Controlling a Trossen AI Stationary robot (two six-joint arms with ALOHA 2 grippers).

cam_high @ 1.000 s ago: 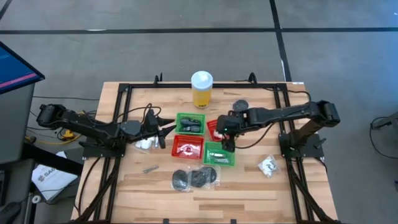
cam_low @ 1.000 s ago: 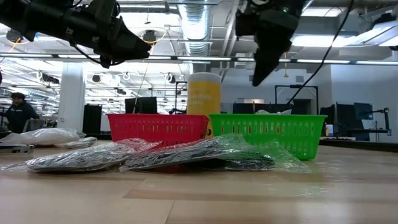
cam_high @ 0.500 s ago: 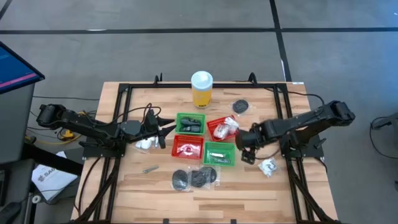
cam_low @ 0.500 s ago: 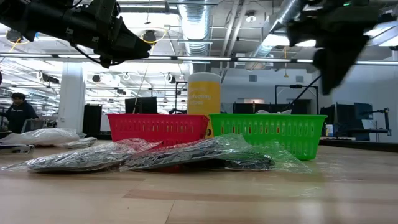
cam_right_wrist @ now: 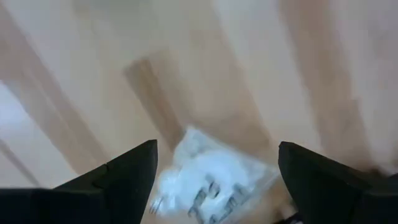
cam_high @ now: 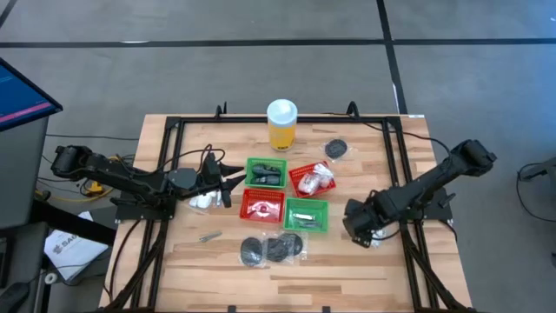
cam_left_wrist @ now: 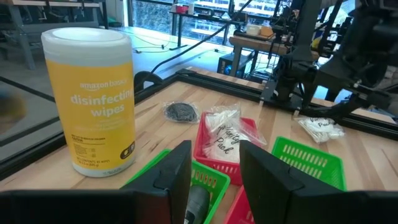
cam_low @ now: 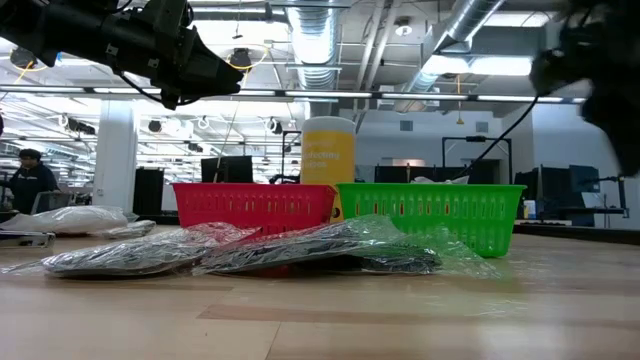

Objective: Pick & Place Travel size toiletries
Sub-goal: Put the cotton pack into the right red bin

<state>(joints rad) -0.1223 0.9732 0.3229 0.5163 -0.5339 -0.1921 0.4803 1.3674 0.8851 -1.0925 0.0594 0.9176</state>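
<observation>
- Saw the right gripper (cam_high: 356,229) low over the right side of the table (cam_high: 347,269), near the front green basket (cam_high: 306,215).
- Saw its two dark fingers (cam_right_wrist: 124,177) spread wide, with nothing held.
- Spotted a white-and-clear packet (cam_right_wrist: 211,177) flat on the wood, right under the gap between those fingers. Could not tell if touched or not.
- Could not see that packet from above, hidden under the gripper.
- Saw the left gripper (cam_high: 229,181) up off the table, just left of the back green basket (cam_high: 265,172).
- Saw its fingers (cam_left_wrist: 171,174) a little apart, holding nothing.
- Found another white packet (cam_high: 201,200) on the wood under the left arm.
- Found one more white packet (cam_high: 317,178) inside the back red basket (cam_high: 300,184).
- Saw something small in the front red basket (cam_high: 261,206), too small to tell.
- Spotted black round discs (cam_high: 274,249) in clear wrap at the front of the table, just before the baskets.
- Spotted one black disc (cam_high: 335,149) alone near the back, right of the yellow tub (cam_high: 281,124).
- Found a slim silvery piece (cam_high: 208,236) on the wood at the front left.
</observation>
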